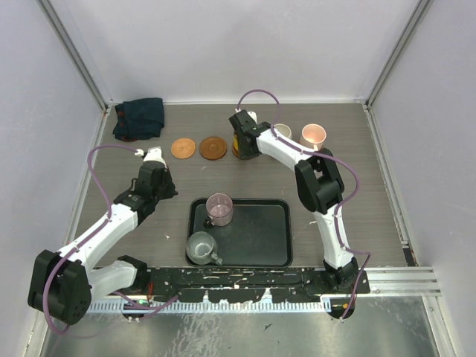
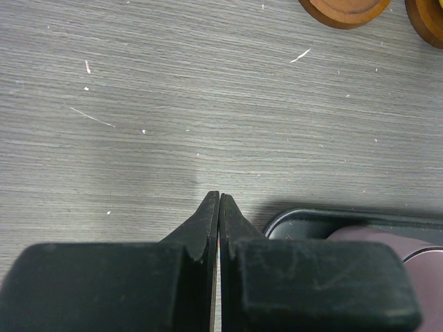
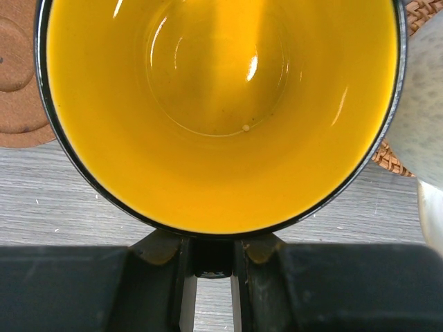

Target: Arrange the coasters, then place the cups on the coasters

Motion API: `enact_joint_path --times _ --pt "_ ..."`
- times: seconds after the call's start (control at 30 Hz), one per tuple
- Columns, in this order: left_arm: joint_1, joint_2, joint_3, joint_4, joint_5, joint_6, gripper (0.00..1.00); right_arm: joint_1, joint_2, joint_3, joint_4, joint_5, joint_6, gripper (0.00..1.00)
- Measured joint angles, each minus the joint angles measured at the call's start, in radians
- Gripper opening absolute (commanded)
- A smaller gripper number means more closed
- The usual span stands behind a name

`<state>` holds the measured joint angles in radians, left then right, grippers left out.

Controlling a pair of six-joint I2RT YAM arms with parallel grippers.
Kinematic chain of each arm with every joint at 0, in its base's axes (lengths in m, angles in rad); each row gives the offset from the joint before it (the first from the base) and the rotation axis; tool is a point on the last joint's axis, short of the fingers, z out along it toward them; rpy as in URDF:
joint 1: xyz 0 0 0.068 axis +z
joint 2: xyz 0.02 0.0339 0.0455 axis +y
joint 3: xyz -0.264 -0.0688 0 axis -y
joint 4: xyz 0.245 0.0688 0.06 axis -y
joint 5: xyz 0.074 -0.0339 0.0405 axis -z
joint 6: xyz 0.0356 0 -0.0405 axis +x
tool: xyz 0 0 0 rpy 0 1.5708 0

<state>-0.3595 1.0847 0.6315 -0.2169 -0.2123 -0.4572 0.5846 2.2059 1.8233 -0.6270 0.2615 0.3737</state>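
Observation:
My right gripper (image 3: 211, 243) is shut on the dark handle of the yellow cup (image 3: 218, 104), whose bright inside fills the right wrist view. From above, that gripper (image 1: 239, 141) is at the back middle, beside two bare brown coasters (image 1: 183, 147) (image 1: 213, 147). The cream cup (image 1: 282, 132) and pink cup (image 1: 314, 134) stand just right of it; a woven brown coaster (image 3: 389, 158) shows under the cream cup (image 3: 426, 104). The purple cup (image 1: 219, 209) and grey-green cup (image 1: 201, 247) are on the black tray (image 1: 260, 238). My left gripper (image 2: 219, 199) is shut and empty over bare table.
A dark folded cloth (image 1: 140, 117) lies at the back left corner. The tray's corner (image 2: 297, 220) and the purple cup (image 2: 387, 238) sit just right of my left fingers. White walls enclose the table on three sides.

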Motion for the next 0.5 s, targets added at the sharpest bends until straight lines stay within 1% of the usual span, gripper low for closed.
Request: enact_joint_path --times 0.5 --pt "0.000 0.000 0.000 0.000 0.000 0.000 0.00 -0.018 0.013 0.001 -0.002 -0.022 0.008 0.07"
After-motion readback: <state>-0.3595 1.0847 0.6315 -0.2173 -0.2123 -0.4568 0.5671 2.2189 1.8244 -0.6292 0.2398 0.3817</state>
